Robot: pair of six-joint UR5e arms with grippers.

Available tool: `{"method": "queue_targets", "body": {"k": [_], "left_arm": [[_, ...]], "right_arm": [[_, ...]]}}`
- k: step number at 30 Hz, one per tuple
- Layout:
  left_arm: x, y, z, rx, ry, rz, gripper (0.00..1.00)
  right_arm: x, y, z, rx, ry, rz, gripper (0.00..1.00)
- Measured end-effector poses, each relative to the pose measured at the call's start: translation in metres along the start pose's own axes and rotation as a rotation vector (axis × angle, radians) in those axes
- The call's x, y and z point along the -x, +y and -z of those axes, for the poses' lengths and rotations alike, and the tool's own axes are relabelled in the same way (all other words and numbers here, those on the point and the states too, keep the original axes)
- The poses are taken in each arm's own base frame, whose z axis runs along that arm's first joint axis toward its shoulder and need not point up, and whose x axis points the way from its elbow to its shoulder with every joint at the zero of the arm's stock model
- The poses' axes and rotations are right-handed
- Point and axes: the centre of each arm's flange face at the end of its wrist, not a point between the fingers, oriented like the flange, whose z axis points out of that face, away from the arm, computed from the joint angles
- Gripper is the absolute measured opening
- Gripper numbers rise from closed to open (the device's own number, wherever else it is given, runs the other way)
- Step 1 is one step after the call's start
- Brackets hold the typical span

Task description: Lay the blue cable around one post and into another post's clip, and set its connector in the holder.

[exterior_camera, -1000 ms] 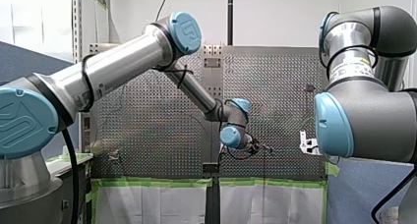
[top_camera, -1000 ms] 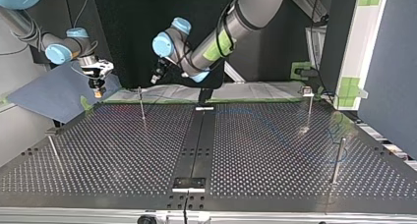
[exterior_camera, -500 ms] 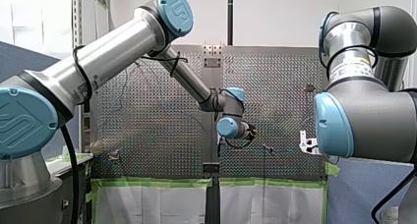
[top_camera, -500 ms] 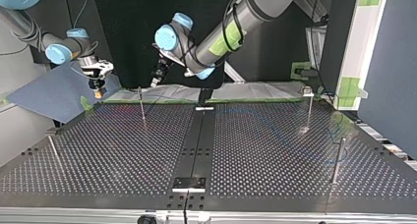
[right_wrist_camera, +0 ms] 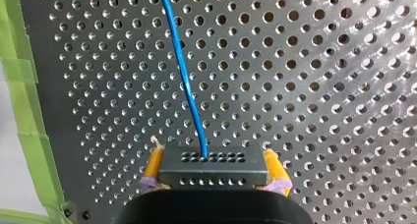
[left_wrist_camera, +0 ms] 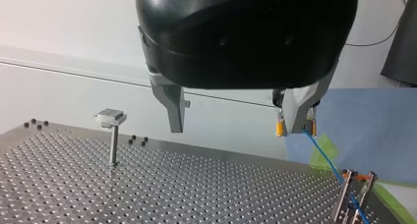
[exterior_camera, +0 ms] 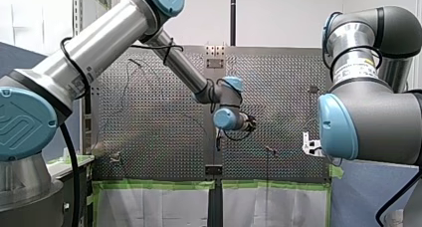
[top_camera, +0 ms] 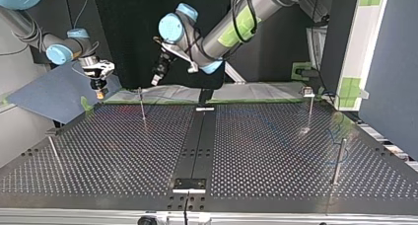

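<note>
Take the top view as the dial, with the middle of the table (top_camera: 123, 151) as hub. Nearest, a bare post (top_camera: 339, 161) stands at three o'clock. Further back, a capped post (top_camera: 309, 109) stands at two and a thin post (top_camera: 142, 105) at eleven. The cable is too faint in this view to trace.

Toward the far edge, both grippers hang above the table. The left gripper (left_wrist_camera: 236, 127) is at eleven, beyond the thin post, with its fingers apart and nothing between them. The right gripper (top_camera: 100, 91) is further out at ten, its yellow pads clamped on the connector (right_wrist_camera: 214, 171).

The cable (right_wrist_camera: 184, 71) leaves the connector's face and runs straight ahead of the right gripper, twelve o'clock by its own reach, low over the table. From the left wrist, the right gripper lies to the right at about three o'clock. The cable slants from it down to a clip post (left_wrist_camera: 353, 197) at four o'clock. Whether it sits between the prongs cannot be told.

Judgement: the right arm keeps the connector. The empty left gripper is the one free to take that slanting span.
</note>
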Motion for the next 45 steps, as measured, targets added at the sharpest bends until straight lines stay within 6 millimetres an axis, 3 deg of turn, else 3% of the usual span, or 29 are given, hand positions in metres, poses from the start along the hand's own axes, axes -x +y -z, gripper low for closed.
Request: {"method": "queue_targets", "body": {"k": [33, 45], "left_arm": [[0.064, 0.026, 0.087, 0.018, -0.085, 0.057, 1.0], [0.081, 0.054, 0.119, 0.116, -0.114, 0.051, 1.0]], "right_arm": [[0.0, -0.008, -0.002, -0.012, -0.001, 0.002, 0.0], [0.0, -0.008, -0.002, -0.012, 0.003, 0.005, 0.0]]}}
